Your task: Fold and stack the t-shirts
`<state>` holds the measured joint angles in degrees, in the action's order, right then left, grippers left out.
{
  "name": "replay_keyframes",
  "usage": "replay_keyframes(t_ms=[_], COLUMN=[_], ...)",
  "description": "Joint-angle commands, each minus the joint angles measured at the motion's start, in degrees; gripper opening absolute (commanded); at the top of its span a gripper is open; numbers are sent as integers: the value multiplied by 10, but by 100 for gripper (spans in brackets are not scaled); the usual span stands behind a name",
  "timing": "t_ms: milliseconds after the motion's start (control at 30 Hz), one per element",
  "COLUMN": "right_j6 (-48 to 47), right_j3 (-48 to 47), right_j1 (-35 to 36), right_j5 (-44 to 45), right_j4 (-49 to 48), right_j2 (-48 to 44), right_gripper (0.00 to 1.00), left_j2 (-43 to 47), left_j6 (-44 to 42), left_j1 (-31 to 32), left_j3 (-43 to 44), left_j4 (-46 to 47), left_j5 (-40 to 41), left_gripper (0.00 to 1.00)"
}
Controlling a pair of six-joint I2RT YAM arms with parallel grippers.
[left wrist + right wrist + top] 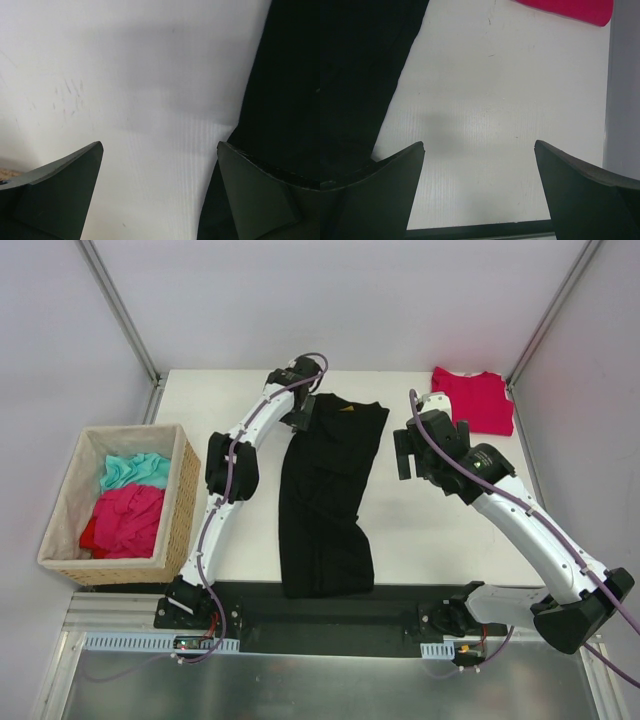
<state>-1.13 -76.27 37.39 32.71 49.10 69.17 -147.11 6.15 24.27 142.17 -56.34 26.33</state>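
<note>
While both pincers stood wide open with nothing in them, the big black soft cloth t-shirt (330,490) lay between the two of them in a long strip. The left pincer (302,418) hung low by the shirt's far left corner. In its own camera, black cloth showed under its right finger (260,190) and bare table showed in the gap. The right pincer (404,455) hung over bare table. The black shirt was just off to its left, and the plain red cloth t-shirt (475,398) lay past it to the right, folded flat in the far corner.

I think the step in hand was folding the black shirt. It looked folded narrow but not yet folded short. Next, a pincer would need to drop, pinch an edge of the cloth, and carry one end over the other. After that, it would have to go with the red one in a stack.

The flat white table (430,530) looked smooth, with a few faint scratches. Well off to the left pincer's left sat a woven tan basket (185,502) with blue-green and pink cloth inside. Pale grey walls and metal poles stood around.
</note>
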Motion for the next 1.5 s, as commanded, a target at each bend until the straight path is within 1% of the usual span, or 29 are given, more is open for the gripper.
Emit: replay_keyframes(t_ms=[0, 33, 133, 167, 333, 467, 633, 733, 933, 967, 1067, 1300, 1367, 1467], right_j6=[2, 1, 0, 0, -2, -4, -5, -2, 0, 0, 0, 0, 1, 2], right_j3=[-7, -11, -15, -19, -23, -28, -33, -34, -35, -35, -37, -33, -31, -27], right_j1=[4, 6, 9, 10, 15, 15, 16, 16, 19, 20, 19, 19, 20, 21], right_j5=[3, 2, 4, 4, 12, 18, 16, 10, 7, 9, 8, 7, 6, 4], right_j4=[-3, -2, 4, 5, 15, 24, 23, 20, 19, 19, 20, 21, 20, 19], right_j2=[0, 3, 7, 9, 7, 7, 12, 21, 29, 29, 30, 23, 20, 16], right_gripper=[97, 97, 97, 97, 97, 96, 97, 96, 97, 97, 97, 96, 97, 97], left_j2=[23, 26, 42, 42, 14, -12, -29, -37, -53, -58, -65, -78, -84, -85], left_j6=[-41, -47, -48, -49, -56, -56, -85, -100, -105, -99, -96, -63, -63, -36], left_j1=[-3, -3, -3, -3, -4, -4, -5, -8, -26, -29, -30, -40, -41, -48], left_j3=[38, 38, 26, 27, 48, 46, 38, 35, 44, 46, 57, 67, 71, 70], left_j4=[71, 82, 133, 154, 184, 184, 159, 148, 136, 128, 120, 45, 36, 22], left_j5=[-61, -97, -143, -169, -197, -182, -106, -77, -69, -84, -94, -124, -130, -132], left_gripper=[99, 99, 99, 99, 99, 99, 99, 99, 99, 99, 99, 99, 99, 99])
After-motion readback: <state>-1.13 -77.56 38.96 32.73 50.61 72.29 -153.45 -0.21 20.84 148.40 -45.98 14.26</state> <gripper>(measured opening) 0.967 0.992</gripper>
